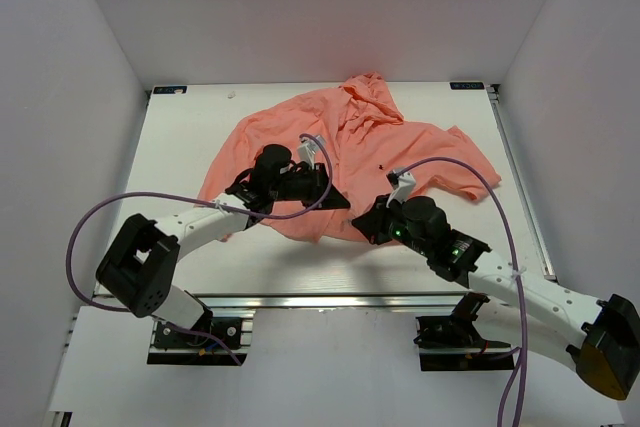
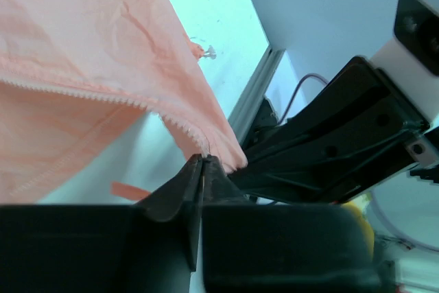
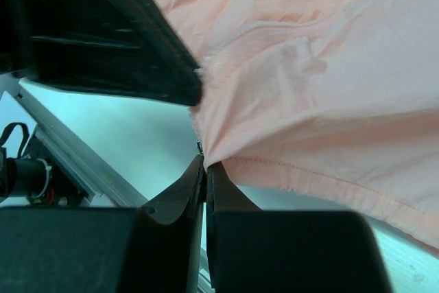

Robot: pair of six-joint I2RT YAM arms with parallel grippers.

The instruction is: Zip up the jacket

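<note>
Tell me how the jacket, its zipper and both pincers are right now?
jacket: lying crumpled, front not zipped up.
zipper: open, one row of teeth bare.
left pincer: shut on the jacket's edge at the zipper's end.
right pincer: shut on the jacket's hem.

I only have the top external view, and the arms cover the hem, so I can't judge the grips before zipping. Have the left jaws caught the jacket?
Observer: Yes. The left jaws are shut on the jacket at its lower edge, right where the row of zipper teeth ends.
Operator: And the right jaws?
Observer: Shut too, pinching a hemmed edge of the fabric; a stitched seam runs away from them.
Operator: Is the slider in either wrist view?
Observer: I can't make one out. There is only a tiny dark speck just above the right jaws, too small to identify.
</note>
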